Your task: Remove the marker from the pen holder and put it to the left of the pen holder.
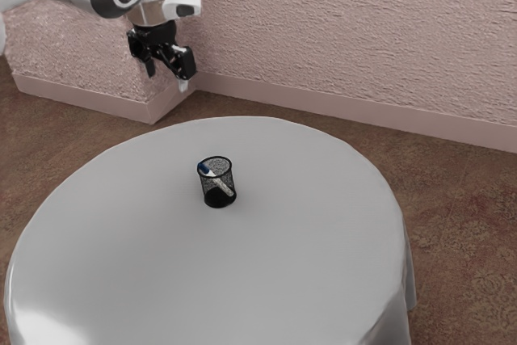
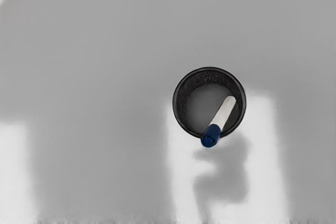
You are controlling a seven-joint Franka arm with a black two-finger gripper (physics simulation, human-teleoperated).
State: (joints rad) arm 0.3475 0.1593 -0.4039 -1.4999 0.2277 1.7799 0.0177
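- The marker (image 2: pixel 224 113) is inside the holder (image 1: pixel 219 199), leaning, its blue cap (image 2: pixel 210 135) up at the rim and poking just past it. The holder stands upright on the table (image 1: pixel 283 264).
- The gripper (image 1: pixel 166 78) is high above the holder's level and well apart from it, off its side toward the exterior view's left. So the marker lies below the gripper and toward the exterior view's right.
- The marker's long axis slants: the cap rests by the holder's rim on the exterior view's left, and the white body runs down across the inside toward the opposite wall.
- The gripper's fingers stand spread, with nothing between them; they touch neither the marker nor the holder.
- I judge the reach for the marker to be the step in hand, with the task at its start. The coming move looks to be down and over to the cap side of the holder, with the fingers set to close across the slanted axis.
- The cap seems the best part to pinch. Going too deep could catch the holder's rim, and a sideways pull could tip or drag the holder; drawing out along the lean should be safer.
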